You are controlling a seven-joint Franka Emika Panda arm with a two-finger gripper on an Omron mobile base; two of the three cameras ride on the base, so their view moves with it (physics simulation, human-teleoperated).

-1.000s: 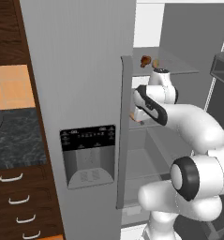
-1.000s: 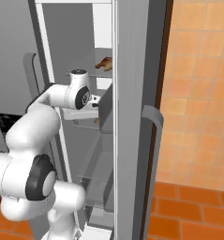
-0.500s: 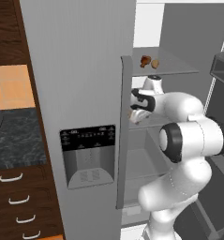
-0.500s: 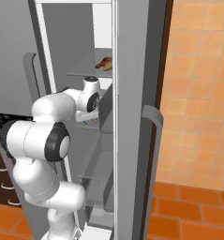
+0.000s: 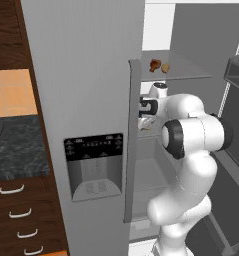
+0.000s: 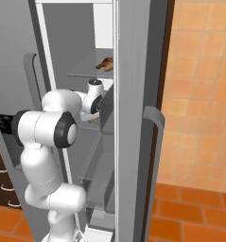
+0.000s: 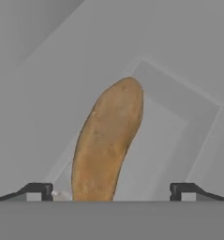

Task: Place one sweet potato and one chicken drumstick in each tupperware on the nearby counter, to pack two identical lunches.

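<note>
Inside the open fridge [image 5: 181, 35], below the shelf [image 5: 191, 75] that carries more food, the gripper [image 7: 111, 194] stands with fingers well apart, and the sweet potato [image 7: 108, 140] lies between them, its long axis running toward 1 o'clock, grip unconfirmed.

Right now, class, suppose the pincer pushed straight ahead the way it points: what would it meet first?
The sweet potato. In the hand view it lies between the wide-apart fingertips of the pincer, reaching away from it. Depth is unclear, so whether they already touch cannot be told.
</note>
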